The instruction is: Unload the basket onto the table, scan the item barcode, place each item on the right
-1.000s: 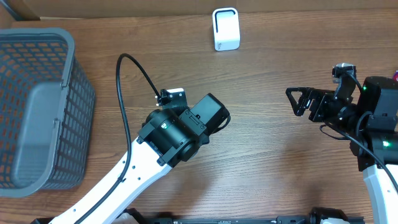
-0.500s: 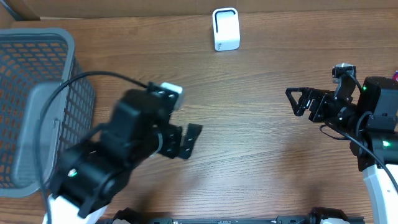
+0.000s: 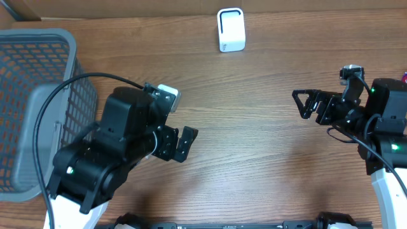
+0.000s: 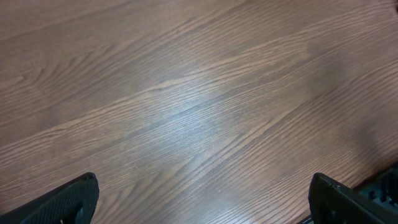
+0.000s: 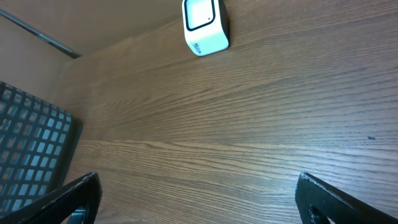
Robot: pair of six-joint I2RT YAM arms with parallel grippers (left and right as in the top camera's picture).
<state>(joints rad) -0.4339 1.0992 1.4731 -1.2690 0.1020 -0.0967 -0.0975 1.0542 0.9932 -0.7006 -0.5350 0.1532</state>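
Two robot arms hover over a wooden worktop (image 3: 254,159) with both grippers empty. The left gripper (image 3: 181,145) points toward the middle of the worktop with its jaws spread wide. Its wrist camera shows only bare wood grain between the two fingertips. The right gripper (image 3: 304,104) faces it from the opposite side, well apart. Its jaws also stand fully apart, with nothing between them.

A small white scanner (image 3: 230,29) with a dark-framed window stands upright near the far edge of the worktop. It sits ahead of the right gripper and off to one side, and well beyond the left gripper. It touches neither.

A grey mesh basket (image 3: 86,114) sits behind the left gripper, on the outer side of that arm and at the edge of the worktop. Inside it a pale grey shape (image 3: 38,140) runs along most of the basket's length. It is too blurred to tell whether it is an item or part of the basket. A black cable (image 3: 48,105) from the left arm arcs over the basket's near wall. No barcode can be made out in any view.
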